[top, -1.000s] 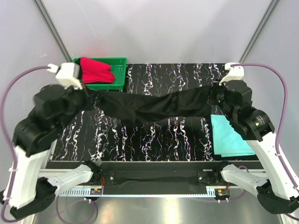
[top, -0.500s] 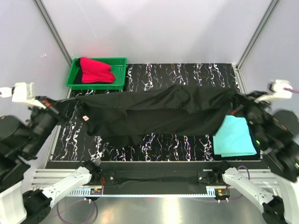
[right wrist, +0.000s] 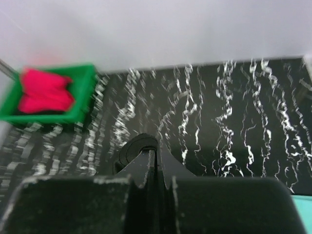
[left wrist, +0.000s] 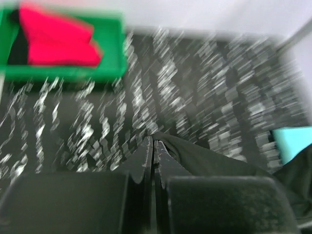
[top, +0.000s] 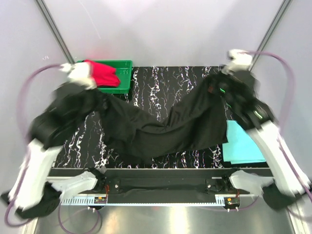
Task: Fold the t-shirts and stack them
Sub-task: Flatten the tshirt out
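The black t-shirt (top: 165, 127) hangs between my two grippers above the dark marbled table, sagging in the middle down to the near part of the mat. My left gripper (top: 99, 99) is shut on its left end; in the left wrist view (left wrist: 154, 146) the jaws are pressed together with black cloth (left wrist: 209, 158) trailing off to the right. My right gripper (top: 214, 84) is shut on its right end; in the right wrist view (right wrist: 157, 151) a fold of the cloth (right wrist: 134, 146) bunches at the tips. The folded turquoise t-shirt (top: 241, 144) lies at the right. The red t-shirt (top: 101, 73) lies in the tray.
The green plastic tray (top: 122, 66) stands at the far left corner of the table; it also shows in the left wrist view (left wrist: 73, 73) and the right wrist view (right wrist: 83, 97). Both arms are blurred with motion. Frame posts rise at the back corners.
Both arms have swung inward and toward the back from the wide, taut spread of half a second ago. The black shirt has gone slack and now sags in the middle.
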Motion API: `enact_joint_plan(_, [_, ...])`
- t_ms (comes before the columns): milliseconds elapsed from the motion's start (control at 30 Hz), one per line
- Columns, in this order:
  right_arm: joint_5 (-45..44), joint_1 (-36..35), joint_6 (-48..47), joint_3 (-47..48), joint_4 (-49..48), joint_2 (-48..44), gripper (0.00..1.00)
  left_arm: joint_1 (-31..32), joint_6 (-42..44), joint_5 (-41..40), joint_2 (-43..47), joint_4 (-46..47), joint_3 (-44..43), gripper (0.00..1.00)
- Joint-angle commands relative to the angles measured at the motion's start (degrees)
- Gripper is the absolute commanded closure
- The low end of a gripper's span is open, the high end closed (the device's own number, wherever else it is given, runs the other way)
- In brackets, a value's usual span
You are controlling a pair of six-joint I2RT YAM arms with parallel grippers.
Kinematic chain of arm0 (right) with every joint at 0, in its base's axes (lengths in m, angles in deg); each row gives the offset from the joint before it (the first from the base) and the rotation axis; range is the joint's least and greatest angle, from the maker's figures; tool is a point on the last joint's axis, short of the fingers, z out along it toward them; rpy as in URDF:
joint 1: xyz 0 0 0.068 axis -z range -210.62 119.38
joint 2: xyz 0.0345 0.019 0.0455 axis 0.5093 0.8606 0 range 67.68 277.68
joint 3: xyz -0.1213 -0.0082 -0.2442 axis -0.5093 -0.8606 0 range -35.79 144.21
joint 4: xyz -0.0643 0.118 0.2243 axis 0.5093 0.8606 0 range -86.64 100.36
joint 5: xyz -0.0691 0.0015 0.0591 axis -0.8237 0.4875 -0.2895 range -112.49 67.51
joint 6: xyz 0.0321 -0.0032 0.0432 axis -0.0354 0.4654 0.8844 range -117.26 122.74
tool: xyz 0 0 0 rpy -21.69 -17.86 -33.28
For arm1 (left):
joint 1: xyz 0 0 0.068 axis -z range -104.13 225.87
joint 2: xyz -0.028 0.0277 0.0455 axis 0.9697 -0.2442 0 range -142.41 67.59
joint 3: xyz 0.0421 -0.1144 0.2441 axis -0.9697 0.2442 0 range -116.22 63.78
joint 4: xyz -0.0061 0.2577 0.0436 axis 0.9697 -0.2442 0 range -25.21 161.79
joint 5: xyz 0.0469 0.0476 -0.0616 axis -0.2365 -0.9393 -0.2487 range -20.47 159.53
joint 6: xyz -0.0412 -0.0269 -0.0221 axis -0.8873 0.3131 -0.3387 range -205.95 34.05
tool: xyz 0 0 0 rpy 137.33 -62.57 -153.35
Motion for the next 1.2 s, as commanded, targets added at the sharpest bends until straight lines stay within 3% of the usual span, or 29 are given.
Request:
enact_joint_plan(0, [6.8,5.2,-1.6,3.5,-3.6,17.9,1.0,-4.2,0.5,-4.4,-10.7,-0.7,2.3,1.0])
enact_joint_plan(67, [12.7,8.4,0.3,7.5,-1.9,24.9,1.0,-11.2,0.0,2.8,-18.5,-1.9,2.0,1.0])
enact_joint_plan(200, [15.1,13.4,-0.8,16.6,4.9,44.0,1.0,-19.6,-0.3,6.0,-30.9,-1.0,2.1,1.0])
enact_joint_plan(267, [15.2,14.0,-2.1,22.5,9.8,49.0,1.0,-21.7,0.2,5.8,-33.9,-0.8,0.9,1.0])
enact_joint_plan(367, [14.3,14.3,-3.6,22.5,10.6,51.7,1.0,-22.4,3.1,6.1,-33.6,2.6,1.1,1.0])
enact_joint_plan(433, [15.1,14.3,-3.4,21.3,10.6,49.6,1.0,-22.4,3.2,6.9,-30.9,3.9,1.6,1.0])
enact_joint_plan(733, [21.0,14.3,3.4,13.3,11.4,32.7,1.0,-22.3,-2.9,27.1,-16.9,6.9,4.3,1.0])
enact_joint_plan(967, [22.4,14.3,4.0,2.4,13.2,10.1,1.0,-22.3,-2.6,36.4,1.6,7.3,6.9,1.0])
enact_joint_plan(1167, [25.7,14.4,5.1,1.4,16.9,-9.8,1.0,-22.3,-4.2,41.3,15.6,7.3,7.0,1.0])
